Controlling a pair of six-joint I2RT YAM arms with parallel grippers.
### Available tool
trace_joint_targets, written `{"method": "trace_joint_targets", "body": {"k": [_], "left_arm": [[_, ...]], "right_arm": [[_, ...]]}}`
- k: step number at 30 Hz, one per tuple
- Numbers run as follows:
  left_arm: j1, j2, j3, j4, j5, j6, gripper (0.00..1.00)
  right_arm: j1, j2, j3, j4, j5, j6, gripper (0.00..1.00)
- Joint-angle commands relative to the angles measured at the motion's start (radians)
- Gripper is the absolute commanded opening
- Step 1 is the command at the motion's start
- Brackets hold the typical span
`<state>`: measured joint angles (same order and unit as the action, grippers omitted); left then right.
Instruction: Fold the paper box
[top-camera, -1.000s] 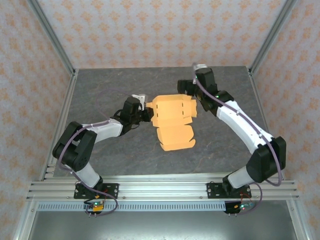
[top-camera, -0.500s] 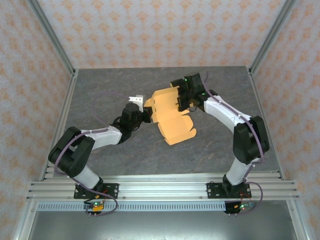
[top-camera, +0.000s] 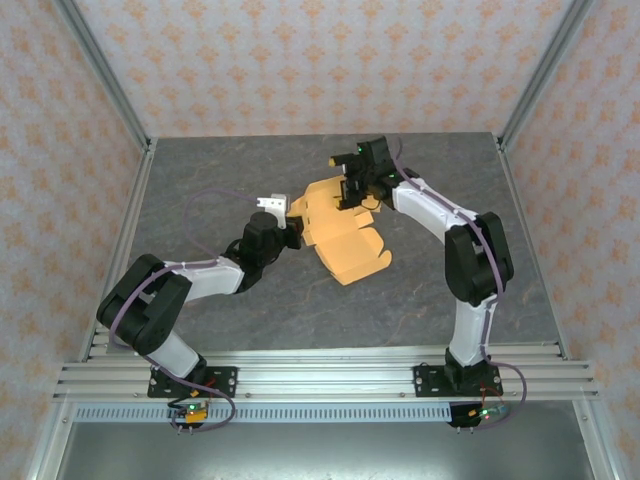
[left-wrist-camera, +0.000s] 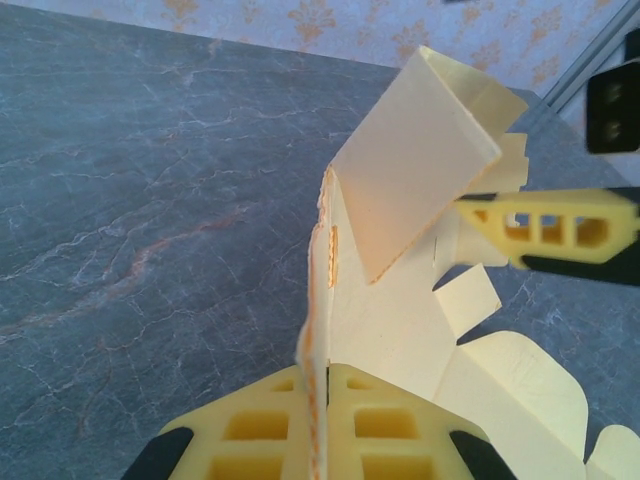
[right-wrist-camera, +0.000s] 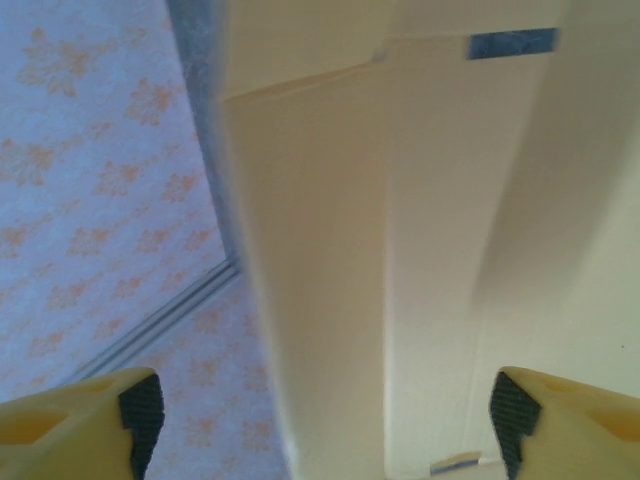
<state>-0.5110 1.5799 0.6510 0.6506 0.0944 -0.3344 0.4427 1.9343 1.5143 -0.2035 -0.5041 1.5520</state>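
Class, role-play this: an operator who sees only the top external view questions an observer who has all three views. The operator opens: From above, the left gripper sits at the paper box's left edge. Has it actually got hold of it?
Observer: Yes. In the left wrist view the left gripper is shut on a thin upright edge of the paper box, with the sheet pinched in its jaws.
Operator: And the right gripper at the far side?
Observer: Its own wrist view shows the right gripper open. A box panel runs between its jaws with a gap on each side.
Operator: Is that far panel lying flat?
Observer: No. The left wrist view shows it raised and creased over near its top.
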Motion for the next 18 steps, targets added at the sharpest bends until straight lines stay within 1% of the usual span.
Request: {"method": "trace_joint_targets", "body": {"k": [1,3,5,6,8,9,11,13,14,16,17,18], "left_arm": [[-0.009,-0.021,-0.007,0.054,-0.028,0.036,0.0],[-0.009,-0.016,-0.009,0.057,-0.037,0.038,0.0],[-0.009,-0.013,-0.01,0.054,-0.059,0.024,0.0],[-0.009,-0.013,-0.008,0.047,-0.066,0.017,0.0],[-0.009,-0.012,-0.006,0.033,-0.074,0.012,0.07],[-0.009,-0.011,-0.007,0.026,-0.087,0.009,0.12],[-0.004,-0.004,-0.011,0.008,-0.12,-0.014,0.23],[0.008,-0.001,-0.019,0.003,-0.094,-0.029,0.3],[0.013,-0.004,-0.028,0.011,-0.072,-0.03,0.36],[0.013,-0.023,-0.058,0.035,-0.054,-0.023,0.45],[0.016,-0.035,-0.068,0.035,-0.05,-0.022,0.5],[0.021,-0.047,-0.075,0.024,-0.046,-0.026,0.53]], "right_arm": [[0.009,0.006,0.031,-0.011,-0.002,0.016,0.67],[0.007,0.003,0.03,-0.02,0.019,0.008,0.46],[0.009,0.0,0.035,-0.039,0.028,0.001,0.35],[0.009,-0.005,0.035,-0.041,0.033,-0.006,0.31],[0.009,-0.011,0.026,-0.041,0.046,-0.015,0.21],[0.009,-0.015,0.02,-0.038,0.053,-0.022,0.17],[0.007,-0.016,0.013,-0.03,0.063,-0.034,0.15],[0.008,-0.019,-0.003,0.003,0.068,-0.064,0.14],[0.007,-0.02,-0.019,0.035,0.065,-0.086,0.14],[0.004,-0.025,-0.068,0.134,0.041,-0.118,0.11],[0.001,-0.032,-0.116,0.233,0.025,-0.128,0.09],[0.0,-0.042,-0.166,0.339,0.023,-0.128,0.09]]}}
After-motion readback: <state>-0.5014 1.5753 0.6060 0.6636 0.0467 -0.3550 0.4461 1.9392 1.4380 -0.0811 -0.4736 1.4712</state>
